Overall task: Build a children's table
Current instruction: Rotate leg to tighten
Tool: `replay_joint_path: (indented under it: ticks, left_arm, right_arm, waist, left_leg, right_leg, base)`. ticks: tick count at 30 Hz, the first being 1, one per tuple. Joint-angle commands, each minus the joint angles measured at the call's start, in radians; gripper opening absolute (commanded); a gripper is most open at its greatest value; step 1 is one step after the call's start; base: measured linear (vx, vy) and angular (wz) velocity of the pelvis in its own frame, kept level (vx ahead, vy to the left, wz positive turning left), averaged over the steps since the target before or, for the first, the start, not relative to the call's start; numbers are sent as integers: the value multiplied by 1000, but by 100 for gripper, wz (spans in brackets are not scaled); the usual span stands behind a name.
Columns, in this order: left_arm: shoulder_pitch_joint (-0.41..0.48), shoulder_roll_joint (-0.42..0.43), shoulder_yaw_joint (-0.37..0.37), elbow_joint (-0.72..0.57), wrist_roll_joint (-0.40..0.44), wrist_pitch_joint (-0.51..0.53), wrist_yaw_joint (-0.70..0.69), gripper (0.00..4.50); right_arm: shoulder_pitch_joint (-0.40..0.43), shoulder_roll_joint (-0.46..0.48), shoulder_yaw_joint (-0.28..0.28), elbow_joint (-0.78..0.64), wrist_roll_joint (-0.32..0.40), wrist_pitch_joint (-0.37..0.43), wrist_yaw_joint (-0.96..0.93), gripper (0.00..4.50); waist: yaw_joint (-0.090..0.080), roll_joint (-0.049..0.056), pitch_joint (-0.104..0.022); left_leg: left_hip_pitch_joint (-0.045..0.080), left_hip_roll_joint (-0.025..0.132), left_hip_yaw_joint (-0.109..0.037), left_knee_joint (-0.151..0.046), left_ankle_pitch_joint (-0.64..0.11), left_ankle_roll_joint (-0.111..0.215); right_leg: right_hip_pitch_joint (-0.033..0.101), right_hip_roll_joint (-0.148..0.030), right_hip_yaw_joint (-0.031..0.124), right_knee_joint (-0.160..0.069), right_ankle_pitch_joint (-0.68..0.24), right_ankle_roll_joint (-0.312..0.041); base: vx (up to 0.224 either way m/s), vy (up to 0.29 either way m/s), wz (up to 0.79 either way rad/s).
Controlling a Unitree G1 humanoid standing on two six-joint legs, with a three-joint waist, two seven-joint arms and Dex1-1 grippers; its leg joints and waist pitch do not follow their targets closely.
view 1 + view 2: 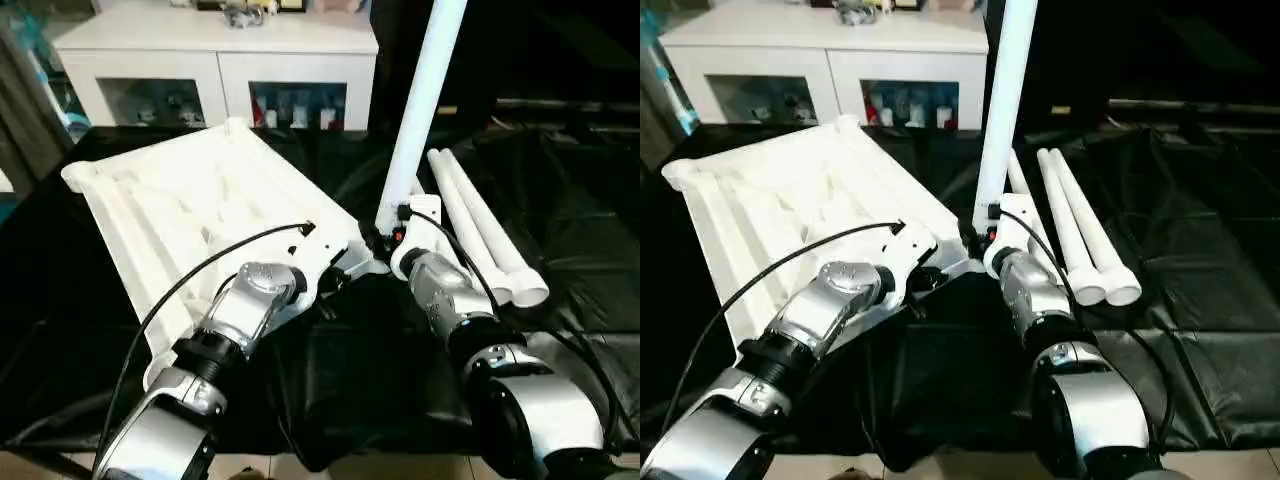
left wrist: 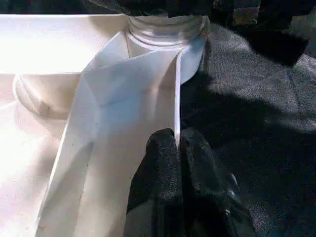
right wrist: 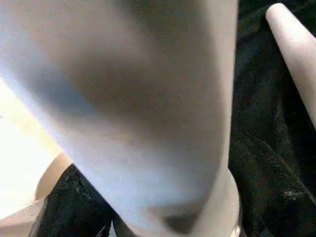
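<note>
So from the head camera's left eye view, the white plastic table top (image 1: 190, 215) lies upside down on the black-draped tabletop (image 1: 560, 230), ribs facing up, tilted a bit so its far corner sits near the white cabinets (image 1: 215, 60) at the back. The left claw (image 1: 322, 282) is down at the near edge of that panel, close to the corner socket. The right claw (image 1: 385, 240) is at the bottom of one upright leg (image 1: 420, 100), which stands in that same near corner and runs up out of the top of the picture. Two spare legs (image 1: 490, 235) lie side by side on the black cloth just to the right, flared ends toward the robot.

The right eye view gives pretty much the same layout, with a third bit of white tube (image 1: 1018, 180) peeking out between the upright leg and the two lying ones.

Left wrist view is the clear one: the two black fingers (image 2: 165, 182) are pressed together on the thin side wall of the table panel, pinching its edge. Just past them you can see the round corner socket (image 2: 168, 29) with the leg's base seated in it.

Right wrist view is mostly the leg right up against the lens, with a spare leg off to the side on the cloth. I honestly can't tell whether the right claw is closed around it or spread.
</note>
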Motion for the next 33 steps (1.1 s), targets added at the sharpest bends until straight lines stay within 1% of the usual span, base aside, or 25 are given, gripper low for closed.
replay_joint_path:
  ticks: [1,2,4,6,8,11,12,13,15,16,17,18,19,20,21,22,23,24,25,26,27,28,29,31,33]
  left_arm:
    - [-16,2,20,-30,9,-16,23,0]
    - [-15,4,19,-31,9,-18,21,0]
    - [-9,10,15,-37,8,-29,8,0]
    - [1,19,13,-51,3,-40,-8,0]
    - [10,28,10,-62,-1,-61,-25,0]
    - [16,36,15,-68,4,-80,-9,0]
    - [19,38,18,-71,1,-79,-11,0]
    - [22,43,20,-77,-4,-82,-18,0]
    - [29,49,20,-88,-8,-94,-31,0]
    - [36,56,18,-100,-11,-99,-43,0]
    - [48,67,15,-119,-14,-109,-61,0]
    - [66,84,10,-147,-24,-125,-94,0]
    - [66,84,10,-147,-24,-125,-94,0]
    - [71,87,9,-154,-27,-130,-103,0]
    - [78,93,7,-163,-30,-141,-114,0]
    - [86,100,4,-173,-33,-155,-128,0]
    - [101,114,-1,-192,-43,-179,-161,0]
    - [108,120,-6,-200,-47,-189,-176,0]
    - [117,131,-12,-209,-50,-203,-198,0]
    - [127,141,-17,-220,-53,-207,-219,0]
    - [136,151,-21,-229,-55,-209,-237,0]
    - [143,159,-24,-235,-58,-212,-253,0]
    - [151,167,-25,-242,-63,-213,-272,0]
    - [159,180,-28,-251,-69,-215,-300,0]
    - [169,195,-29,-261,-75,-216,-329,0]
  right_arm:
    - [30,53,13,81,-7,58,40,273]
    - [28,53,11,81,-6,56,43,273]
    - [19,51,4,79,1,50,64,329]
    - [10,49,1,70,7,44,91,329]
    - [0,45,3,60,4,29,102,357]
    - [-9,37,0,46,6,14,121,367]
    - [-11,34,-3,40,5,12,131,380]
    - [-12,30,-4,33,4,9,144,390]
    - [-13,24,-2,21,-1,6,165,412]
    - [-11,17,1,3,-1,5,188,412]
    - [-7,6,8,-25,-2,3,227,424]
    - [4,-14,25,-74,-6,5,283,434]
    - [4,-14,25,-74,-6,5,283,441]
    - [8,-20,30,-87,-8,5,296,441]
    - [16,-30,40,-108,-11,7,317,441]
    - [26,-41,51,-134,-15,11,342,441]
    - [44,-64,69,-174,-24,13,380,441]
    - [52,-74,75,-190,-27,15,397,441]
    - [63,-89,85,-213,-30,19,427,441]
    - [78,-104,94,-241,-32,28,462,441]
    - [93,-117,101,-267,-31,39,495,441]
    - [105,-131,110,-290,-30,49,528,441]
    - [121,-148,121,-314,-29,57,565,441]
    - [141,-173,137,-343,-29,66,614,441]
    - [165,-200,154,-379,-25,80,664,441]
  waist:
    - [-8,-2,-51]
    - [-8,-1,-50]
    - [-10,0,-49]
    - [-13,-1,-49]
    - [-20,-2,-52]
    - [-23,-3,-55]
    - [-24,-6,-55]
    - [-23,-4,-55]
    - [-23,-7,-57]
    - [-22,-6,-57]
    - [-21,-8,-58]
    - [-21,-8,-63]
    - [-19,-8,-65]
    - [-21,-7,-66]
    - [-20,-7,-67]
    - [-17,-9,-67]
    - [-15,-10,-72]
    - [-11,-9,-73]
    - [-10,-6,-78]
    - [-7,-5,-81]
    - [-2,-5,-85]
    - [1,-2,-86]
    - [8,-3,-89]
    - [10,-4,-89]
    - [15,-5,-87]
  left_leg:
    - [20,51,-26,-89,-439,3]
    - [20,51,-27,-90,-446,0]
    - [20,52,-28,-91,-457,-3]
    - [18,52,-30,-92,-463,-3]
    - [13,53,-32,-94,-458,0]
    - [9,54,-26,-94,-404,12]
    - [8,55,-24,-94,-396,16]
    - [10,55,-23,-93,-388,19]
    - [6,56,-21,-92,-369,26]
    - [7,57,-20,-92,-364,27]
    - [4,59,-21,-92,-352,31]
    - [0,59,-19,-90,-320,40]
    - [-1,61,-19,-90,-300,45]
    - [1,60,-14,-87,-277,59]
    - [7,58,-9,-83,-275,63]
    - [4,57,-9,-81,-261,67]
    - [-1,56,-7,-79,-212,80]
    - [0,57,-6,-77,-190,90]
    - [-1,58,-3,-71,-123,116]
    - [-2,60,-3,-69,-99,123]
    - [-6,59,-3,-62,-53,145]
    - [-5,62,-2,-62,-38,152]
    - [-4,61,1,-54,-9,170]
    - [-7,60,2,-53,-11,175]
    - [-10,61,2,-53,-33,171]
  right_leg:
    - [22,-61,48,-110,-449,-125]
    - [22,-63,48,-111,-460,-124]
    - [22,-63,47,-113,-474,-119]
    - [22,-64,47,-113,-480,-117]
    - [26,-66,47,-111,-471,-120]
    - [29,-65,50,-106,-404,-143]
    - [28,-64,51,-106,-396,-147]
    - [27,-64,52,-105,-390,-154]
    - [30,-66,53,-102,-389,-159]
    - [29,-65,53,-103,-386,-161]
    - [33,-66,54,-100,-371,-165]
    - [36,-64,55,-94,-328,-172]
    - [37,-64,55,-90,-297,-178]
    - [33,-60,55,-88,-266,-194]
    - [27,-60,57,-91,-270,-206]
    - [31,-62,57,-89,-260,-208]
    - [38,-61,57,-82,-210,-214]
    - [37,-61,57,-80,-181,-218]
    - [39,-56,56,-66,-87,-246]
    - [41,-56,56,-59,-52,-256]
    - [45,-53,54,-49,17,-267]
    - [44,-53,55,-46,43,-272]
    - [41,-47,54,-40,101,-285]
    - [42,-47,54,-38,102,-288]
    - [43,-47,53,-42,64,-280]
  base:
    - [0,0,0]
    - [0,0,0]
    - [0,0,0]
    - [0,0,0]
    - [0,0,0]
    - [0,0,0]
    - [0,0,0]
    - [0,0,0]
    - [0,0,0]
    - [0,0,0]
    - [0,0,0]
    - [0,0,0]
    - [0,0,0]
    - [0,0,0]
    - [0,0,0]
    - [51,-31,7]
    - [51,-31,7]
    - [60,-31,7]
    - [61,-25,6]
    - [61,-25,6]
    - [50,-14,0]
    - [0,0,0]
    - [0,0,0]
    - [0,0,0]
    - [0,0,0]
